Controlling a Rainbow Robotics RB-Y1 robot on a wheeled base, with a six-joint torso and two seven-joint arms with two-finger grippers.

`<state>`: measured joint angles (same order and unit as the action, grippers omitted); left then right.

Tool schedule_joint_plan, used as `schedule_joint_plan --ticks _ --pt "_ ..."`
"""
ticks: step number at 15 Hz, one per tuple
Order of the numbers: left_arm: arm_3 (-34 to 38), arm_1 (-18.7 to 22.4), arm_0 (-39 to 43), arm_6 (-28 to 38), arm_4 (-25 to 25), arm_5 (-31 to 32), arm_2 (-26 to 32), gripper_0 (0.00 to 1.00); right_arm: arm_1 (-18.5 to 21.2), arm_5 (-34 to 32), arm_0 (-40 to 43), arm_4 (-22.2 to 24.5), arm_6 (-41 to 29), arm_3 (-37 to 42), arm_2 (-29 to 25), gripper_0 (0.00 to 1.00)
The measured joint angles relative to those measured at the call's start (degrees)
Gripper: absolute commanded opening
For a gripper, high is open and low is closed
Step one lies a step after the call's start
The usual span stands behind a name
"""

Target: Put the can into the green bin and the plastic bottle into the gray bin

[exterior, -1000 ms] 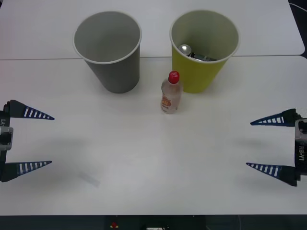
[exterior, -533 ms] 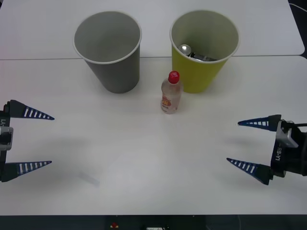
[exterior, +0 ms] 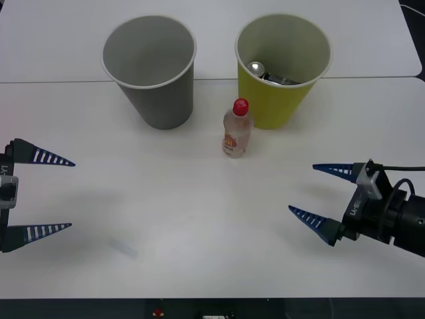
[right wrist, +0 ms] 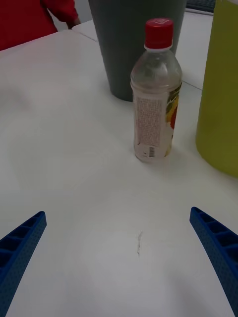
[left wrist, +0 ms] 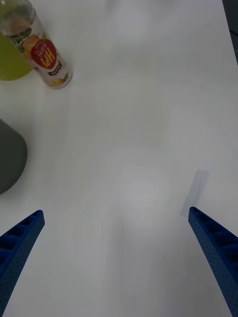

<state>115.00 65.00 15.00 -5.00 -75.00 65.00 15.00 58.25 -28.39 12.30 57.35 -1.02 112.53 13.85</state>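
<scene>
Plastic bottle [exterior: 236, 129] upright, open table [exterior: 199, 219] around

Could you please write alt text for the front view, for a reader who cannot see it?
The plastic bottle stands upright on the white table, just in front of the gap between the gray bin and the green bin, which holds the can. The right gripper reaches in open from the right; the left gripper waits open at the left edge.
</scene>
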Motion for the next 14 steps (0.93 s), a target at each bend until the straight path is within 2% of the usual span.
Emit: schedule_joint_plan --ticks 10,14 --pt "0.0 0.0 0.0 0.0 0.0 0.0 0.0 1.0 -7.6 15.69 -3.84 -0.76 -0.82 -0.28 9.82 1.0" --pt "0.0 0.0 0.0 0.0 0.0 0.0 0.0 1.0 -12.57 16.75 -7.28 0.31 -0.04 -4.78 11.81 1.0"
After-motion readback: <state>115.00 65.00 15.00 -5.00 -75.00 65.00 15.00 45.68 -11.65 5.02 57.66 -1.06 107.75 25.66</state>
